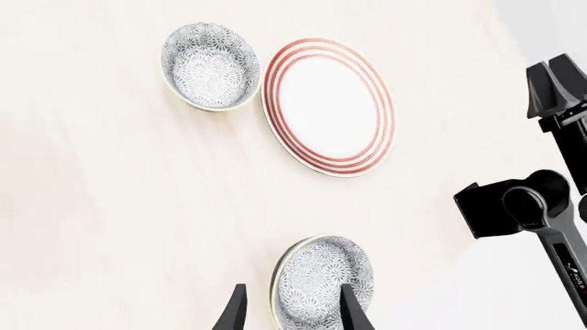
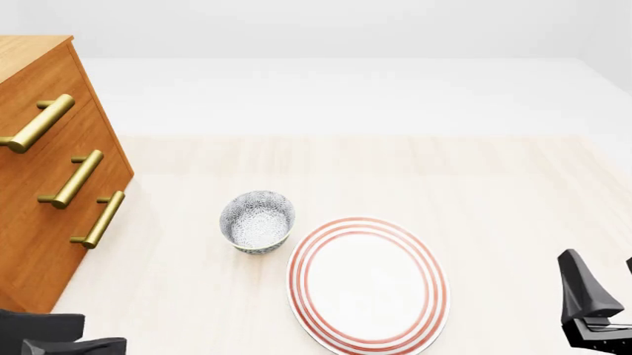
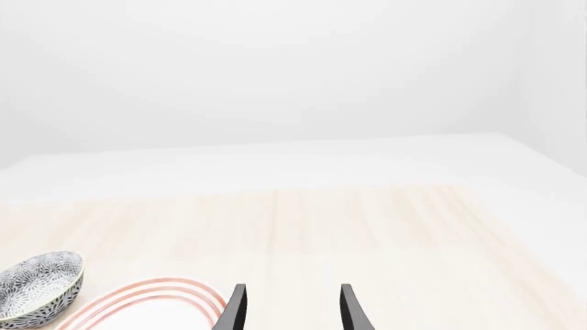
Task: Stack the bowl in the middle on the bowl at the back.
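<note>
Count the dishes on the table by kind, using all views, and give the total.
Patterned bowls: 2, the bowl beside the plate and the bowl at the left gripper, the latter seen only in the left wrist view
Red-ringed plates: 1
Total: 3

Left gripper (image 1: 291, 309) jaws parted, empty; right gripper (image 3: 291, 309) jaws parted, empty, low.

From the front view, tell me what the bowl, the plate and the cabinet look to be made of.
Bowl: likely glazed ceramic, white with a fine grey speckled pattern inside and out.
Plate: probably ceramic too, smooth white with red rings at the rim.
Cabinet: looks like orange-brown wood, with a faint grain.
Its handles: apparently brass-like metal, golden with a sheen.
</note>
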### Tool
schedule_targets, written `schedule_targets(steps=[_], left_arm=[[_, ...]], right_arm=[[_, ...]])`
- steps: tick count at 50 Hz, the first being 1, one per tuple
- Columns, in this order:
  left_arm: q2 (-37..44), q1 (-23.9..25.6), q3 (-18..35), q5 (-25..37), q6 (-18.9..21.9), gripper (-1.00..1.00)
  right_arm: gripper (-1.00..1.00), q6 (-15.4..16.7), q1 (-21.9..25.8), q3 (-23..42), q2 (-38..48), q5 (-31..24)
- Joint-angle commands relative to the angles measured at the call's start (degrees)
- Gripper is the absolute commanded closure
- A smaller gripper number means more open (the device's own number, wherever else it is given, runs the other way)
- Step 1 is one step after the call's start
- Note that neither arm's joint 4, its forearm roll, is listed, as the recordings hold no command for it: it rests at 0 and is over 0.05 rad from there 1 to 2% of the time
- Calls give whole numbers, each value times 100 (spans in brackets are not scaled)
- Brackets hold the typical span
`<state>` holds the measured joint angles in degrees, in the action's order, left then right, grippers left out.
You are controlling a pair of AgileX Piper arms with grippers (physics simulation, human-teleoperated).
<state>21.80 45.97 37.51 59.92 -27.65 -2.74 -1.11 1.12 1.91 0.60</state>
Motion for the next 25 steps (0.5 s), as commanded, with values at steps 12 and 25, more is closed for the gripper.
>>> schedule_targets(steps=[12, 25], left_arm=[[-1166, -1129, 620, 478, -165, -100], [-1685, -1849, 825, 762, -142, -100]], right_arm=[[-100, -8, -4, 245, -170, -276], [-100, -191, -146, 692, -175, -521]])
